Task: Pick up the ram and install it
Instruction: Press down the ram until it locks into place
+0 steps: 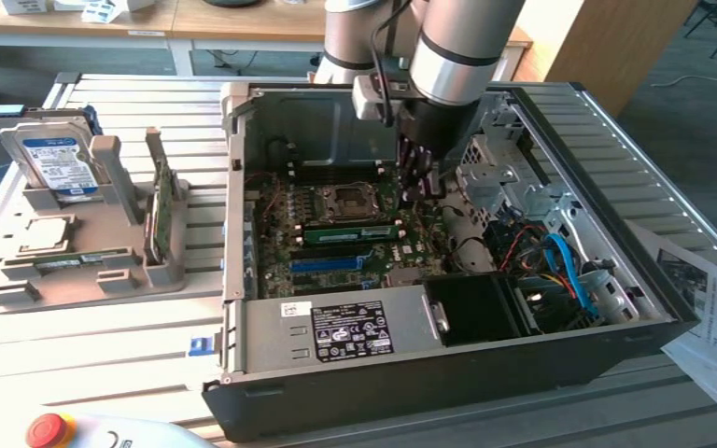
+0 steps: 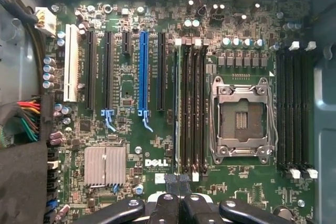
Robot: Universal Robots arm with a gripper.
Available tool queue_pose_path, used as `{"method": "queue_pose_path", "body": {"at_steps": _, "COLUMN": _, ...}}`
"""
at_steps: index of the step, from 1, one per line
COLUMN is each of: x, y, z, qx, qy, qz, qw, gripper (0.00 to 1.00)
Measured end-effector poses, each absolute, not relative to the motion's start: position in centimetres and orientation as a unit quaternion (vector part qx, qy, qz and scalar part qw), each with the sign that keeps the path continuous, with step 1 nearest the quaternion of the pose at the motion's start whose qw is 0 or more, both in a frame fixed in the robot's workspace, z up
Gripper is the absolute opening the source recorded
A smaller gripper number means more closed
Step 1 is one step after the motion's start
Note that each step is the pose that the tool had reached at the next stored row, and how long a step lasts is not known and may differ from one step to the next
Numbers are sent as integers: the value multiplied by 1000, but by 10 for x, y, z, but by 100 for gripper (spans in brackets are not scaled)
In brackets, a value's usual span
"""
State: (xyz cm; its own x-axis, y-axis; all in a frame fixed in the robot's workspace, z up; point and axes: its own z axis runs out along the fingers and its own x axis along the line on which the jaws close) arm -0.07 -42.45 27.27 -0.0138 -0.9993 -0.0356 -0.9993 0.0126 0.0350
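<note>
Ram: seated in motherboard slot, long axis running toward the exterior view's left from gripper, fingers closed, empty, at its right end.

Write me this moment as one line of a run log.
gripper: low inside open computer case, over motherboard | ram: standing in slot beside CPU socket, close to gripper

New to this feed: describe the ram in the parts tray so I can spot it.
At the exterior view's left of the open computer case sits a grey parts tray. At its edge nearest the camera is the ram, a slim green stick standing on its long edge, not the broader green card standing upright beside it.
</note>
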Motion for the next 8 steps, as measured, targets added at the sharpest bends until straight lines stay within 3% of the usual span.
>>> {"method": "queue_pose_path", "body": {"at_steps": 8, "x": -1, "y": -425, "z": 265, "qx": -702, "qy": 712, "qz": 25, "qw": 0, "gripper": 10}}
